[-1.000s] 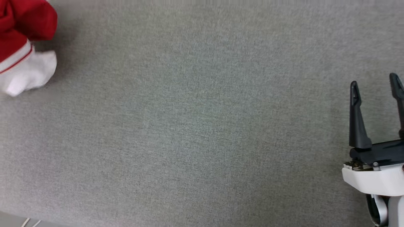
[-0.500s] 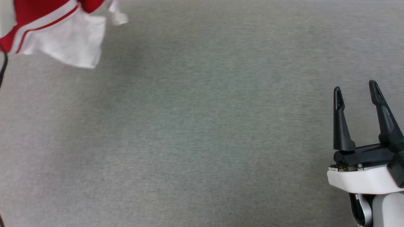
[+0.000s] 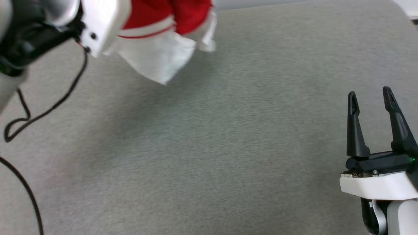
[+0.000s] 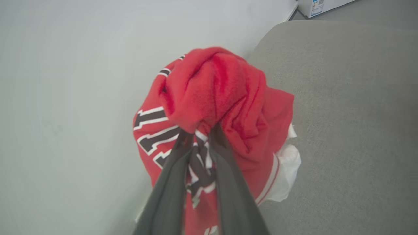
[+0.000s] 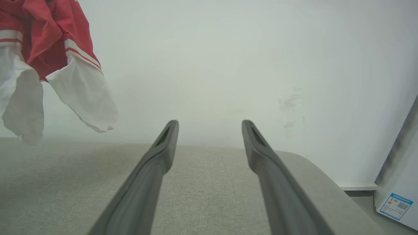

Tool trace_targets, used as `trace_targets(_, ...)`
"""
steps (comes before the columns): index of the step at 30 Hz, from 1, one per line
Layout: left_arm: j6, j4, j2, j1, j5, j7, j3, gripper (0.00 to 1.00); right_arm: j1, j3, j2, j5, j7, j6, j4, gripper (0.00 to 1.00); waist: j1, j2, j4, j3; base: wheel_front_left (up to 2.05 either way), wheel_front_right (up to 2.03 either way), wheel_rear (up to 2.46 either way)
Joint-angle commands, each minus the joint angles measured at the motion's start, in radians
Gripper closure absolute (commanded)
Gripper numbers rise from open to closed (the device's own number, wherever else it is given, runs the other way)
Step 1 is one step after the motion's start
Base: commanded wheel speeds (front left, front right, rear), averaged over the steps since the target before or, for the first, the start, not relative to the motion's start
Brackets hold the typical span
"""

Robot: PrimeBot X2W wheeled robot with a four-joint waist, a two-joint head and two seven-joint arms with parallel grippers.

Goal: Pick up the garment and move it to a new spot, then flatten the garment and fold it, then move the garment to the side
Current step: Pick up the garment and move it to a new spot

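Note:
The garment (image 4: 212, 88) is a bunched red shirt with black white-outlined print and white sleeves with red stripes. My left gripper (image 4: 202, 133) is shut on a fold of it and holds it in the air above the grey surface (image 3: 209, 147). In the head view the garment (image 3: 156, 49) hangs at the top, just right of my left wrist housing (image 3: 101, 23), which hides the fingers. Two white sleeves dangle free. My right gripper (image 3: 370, 98) stands open and empty at the lower right, far from the garment (image 5: 49, 42).
A black cable (image 3: 49, 107) loops down from my left arm over the left of the grey fabric surface. A pale wall (image 5: 228, 65) runs behind it. The surface ends in a rounded corner (image 5: 320, 169) at the far right, beside a white box with a label (image 5: 396, 204).
The head camera has shifted. The garment, low at the left edge a second ago, now hangs clear of the surface further right, with my left wrist in view. The right gripper stays open.

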Motion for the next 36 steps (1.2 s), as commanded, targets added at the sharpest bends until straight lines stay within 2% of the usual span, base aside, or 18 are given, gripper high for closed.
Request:
trace_targets(1, 0.001, -0.011, -0.006, -0.003, -0.006, -0.014, -0.011, 1.0, 0.007, -0.001, 0.003, 0.012, -0.002, 0.0, 0.004, 0.0, 0.0, 0.0, -0.042, -0.014, 0.0, 0.0, 0.0)
trace_targets(7, 0.001, -0.064, -0.041, 0.04, -0.01, -0.042, -0.094, 1.0, 0.013, -0.003, 0.003, 0.024, -0.002, 0.0, 0.008, 0.0, 0.0, 0.0, -0.088, -0.014, 0.0, 0.0, 0.0)
trace_targets(14, 0.0, -0.083, -0.08, 0.144, -0.017, -0.081, -0.209, 1.0, 0.009, -0.01, 0.003, 0.033, -0.002, 0.0, 0.008, 0.0, 0.0, 0.0, -0.103, 0.006, 0.0, 0.0, 0.0)
trace_targets(23, 0.0, 0.06, -0.119, 0.371, -0.02, -0.177, -0.348, 1.0, -0.007, -0.001, 0.003, 0.03, -0.002, 0.0, 0.013, 0.0, 0.0, 0.0, -0.099, 0.037, 0.0, 0.0, 0.0)
trace_targets(28, 0.0, 0.148, -0.148, 0.469, -0.025, -0.211, -0.382, 1.0, -0.01, 0.002, 0.002, 0.022, -0.002, 0.0, 0.02, 0.0, 0.0, 0.0, -0.097, 0.04, 0.0, 0.0, 0.0)
trace_targets(34, 0.0, 0.254, -0.208, 0.564, -0.025, -0.266, -0.409, 1.0, -0.007, -0.002, 0.003, 0.018, -0.002, 0.0, 0.03, 0.0, 0.0, 0.0, -0.088, 0.035, 0.0, 0.0, 0.0)
trace_targets(35, 0.0, 0.271, -0.217, 0.562, -0.015, -0.288, -0.409, 0.94, -0.005, -0.003, 0.003, 0.016, -0.002, 0.0, 0.032, 0.0, 0.0, 0.0, -0.084, 0.032, 0.0, 0.0, 0.0)
trace_targets(36, 0.0, 0.285, -0.224, 0.557, -0.007, -0.313, -0.407, 0.0, -0.002, -0.002, 0.002, 0.014, -0.002, 0.0, 0.035, 0.0, 0.0, 0.0, -0.08, 0.026, 0.0, 0.0, 0.0)
